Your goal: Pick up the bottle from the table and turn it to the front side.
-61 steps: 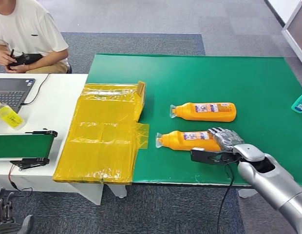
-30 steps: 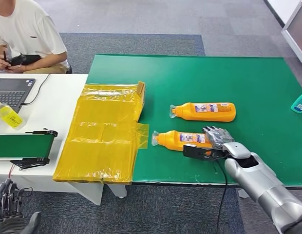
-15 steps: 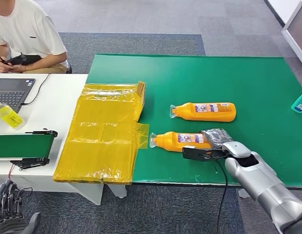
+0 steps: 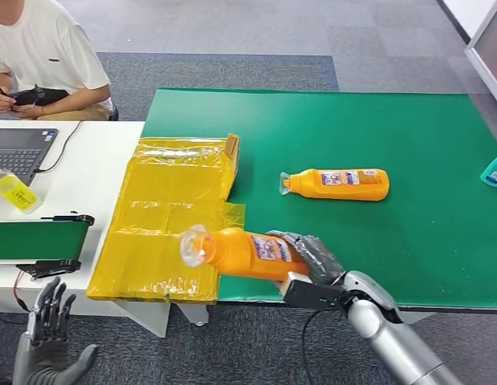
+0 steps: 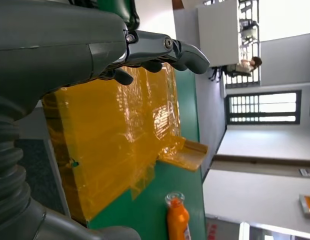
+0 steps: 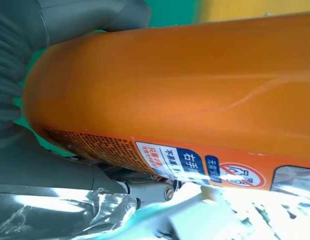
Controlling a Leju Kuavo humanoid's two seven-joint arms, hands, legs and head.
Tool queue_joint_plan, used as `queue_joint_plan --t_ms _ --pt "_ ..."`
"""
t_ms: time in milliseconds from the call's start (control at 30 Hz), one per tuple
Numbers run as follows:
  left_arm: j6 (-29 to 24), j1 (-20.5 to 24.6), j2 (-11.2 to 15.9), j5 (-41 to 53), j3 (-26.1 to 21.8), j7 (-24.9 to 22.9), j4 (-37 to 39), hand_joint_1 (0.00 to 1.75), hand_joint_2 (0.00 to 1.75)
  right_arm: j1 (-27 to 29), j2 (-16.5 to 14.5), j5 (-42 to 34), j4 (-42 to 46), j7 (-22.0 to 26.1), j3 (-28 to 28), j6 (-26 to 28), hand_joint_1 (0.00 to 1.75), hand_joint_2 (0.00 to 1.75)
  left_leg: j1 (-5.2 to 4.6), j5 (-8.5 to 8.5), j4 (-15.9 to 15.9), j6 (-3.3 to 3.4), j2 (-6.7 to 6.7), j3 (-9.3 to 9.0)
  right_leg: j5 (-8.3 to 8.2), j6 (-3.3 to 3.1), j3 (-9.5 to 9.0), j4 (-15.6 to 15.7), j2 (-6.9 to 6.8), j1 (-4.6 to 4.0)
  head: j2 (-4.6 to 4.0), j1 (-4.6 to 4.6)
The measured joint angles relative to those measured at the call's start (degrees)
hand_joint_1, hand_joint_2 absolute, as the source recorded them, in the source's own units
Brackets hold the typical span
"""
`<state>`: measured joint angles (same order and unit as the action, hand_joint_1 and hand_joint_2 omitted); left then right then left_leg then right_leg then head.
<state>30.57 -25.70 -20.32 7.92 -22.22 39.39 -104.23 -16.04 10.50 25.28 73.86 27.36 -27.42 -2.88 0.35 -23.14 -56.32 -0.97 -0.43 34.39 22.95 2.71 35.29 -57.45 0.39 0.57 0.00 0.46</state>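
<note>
Green bench (image 4: 415, 136): the right hand (image 4: 306, 255) grips the orange bottle (image 4: 246, 250), lifted over the near edge. The turn to its front seems unfinished; the left hand (image 4: 46, 341) hangs open-fingered, holding nothing

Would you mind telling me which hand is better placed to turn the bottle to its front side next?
The right hand: it already grips the lifted orange bottle, while the left hand hangs empty below the table edge.

Green table (image 4: 379, 120): one orange bottle (image 4: 337, 184) lies flat mid-surface, cap toward the left edge. Yellow plastic-wrapped flat box (image 4: 173, 212) overlaps its left edge. A teal object (image 4: 494, 170) sits at the right edge.
</note>
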Motion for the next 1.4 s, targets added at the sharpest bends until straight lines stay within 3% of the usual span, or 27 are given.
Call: queue_joint_plan --t_ms 200,333,400,467,567,633,867,1033,1333,1367,1400 --pt "-5.0 2.6 2.6 -0.5 7.7 -1.2 0.0 0.0 1.75 4.5 -4.9 -3.2 6.8 5.0 1.8 -0.3 1.75 1.75 0.01 0.0 0.0 -0.01 0.01 -0.02 -0.01 -0.03 0.0 0.0 0.01 -0.01 0.0 0.02" --pt "-7.7 4.3 5.5 -5.8 13.8 -2.2 0.0 0.0 1.75 7.5 -9.1 -14.6 9.8 8.4 3.5 -9.5 1.75 1.75 0.01 0.0 0.0 -0.01 0.01 -0.02 -0.01 -0.03 0.01 0.0 0.01 -0.01 0.0 0.0" --pt "-8.9 5.9 6.9 -8.1 17.8 -3.0 0.0 0.0 1.75 8.7 -11.4 -16.7 10.3 9.1 3.6 -12.0 1.75 1.75 0.01 0.01 0.0 -0.02 0.01 -0.02 -0.01 -0.04 0.01 0.0 0.01 -0.02 0.0 -0.01" --pt "-10.3 7.6 8.2 -8.6 22.1 -3.9 0.0 0.0 1.75 9.7 -13.1 -12.7 10.2 10.0 3.1 -8.5 1.75 1.75 0.02 0.02 0.0 -0.04 0.01 -0.01 -0.01 -0.04 0.01 0.0 0.01 -0.02 0.0 -0.01" --pt "-11.5 10.5 10.5 -8.5 28.7 -5.4 0.1 0.0 1.75 10.2 -14.8 -3.5 9.6 10.9 1.6 1.4 1.75 1.75 0.02 0.02 0.0 -0.04 0.01 -0.01 -0.02 -0.06 0.01 0.0 0.01 -0.02 0.0 -0.01" --pt "-11.6 12.5 11.9 -8.4 32.1 -6.6 0.2 0.0 1.75 10.2 -15.6 -1.2 9.0 10.9 0.8 4.4 1.75 1.75 0.02 0.03 0.0 -0.04 0.02 -0.01 -0.03 -0.06 0.01 0.0 0.01 -0.02 0.0 0.0" --pt "-11.9 20.5 15.8 -4.2 41.7 -11.1 1.2 0.0 1.75 9.1 -17.9 1.0 4.8 10.1 -0.6 8.1 1.75 1.75 0.01 0.06 0.0 -0.05 0.02 -0.01 -0.08 -0.04 0.0 0.0 0.01 -0.01 0.0 0.0" --pt "-16.2 25.3 17.5 0.4 47.7 -13.8 2.0 0.0 1.75 8.4 -19.4 2.6 1.5 10.2 -1.2 10.4 1.75 1.75 0.02 0.06 0.0 -0.06 0.02 -0.01 -0.08 -0.03 0.02 0.0 0.01 -0.02 0.0 -0.01" --pt "-19.7 30.4 18.8 4.0 52.5 -17.4 4.5 0.0 1.75 7.5 -20.8 4.0 -2.4 9.6 -1.9 14.1 1.75 1.75 0.01 0.06 0.0 -0.06 0.02 -0.01 -0.08 -0.03 0.04 0.0 0.02 -0.01 0.0 0.0" --pt "-19.9 30.6 18.9 4.1 52.7 -17.5 4.8 0.02 1.75 7.4 -20.8 3.8 -2.7 9.7 -1.9 14.1 1.75 1.75 0.01 0.06 0.0 -0.06 0.02 0.0 -0.08 -0.03 0.04 0.0 0.02 -0.01 0.0 0.01" --pt "-20.0 30.9 18.9 4.1 52.9 -17.5 5.0 0.46 1.75 7.3 -20.8 3.7 -2.9 9.7 -1.8 14.2 1.75 1.75 0.01 0.06 0.0 -0.06 0.03 0.0 -0.08 -0.03 0.04 0.0 0.02 -0.01 0.0 0.0"
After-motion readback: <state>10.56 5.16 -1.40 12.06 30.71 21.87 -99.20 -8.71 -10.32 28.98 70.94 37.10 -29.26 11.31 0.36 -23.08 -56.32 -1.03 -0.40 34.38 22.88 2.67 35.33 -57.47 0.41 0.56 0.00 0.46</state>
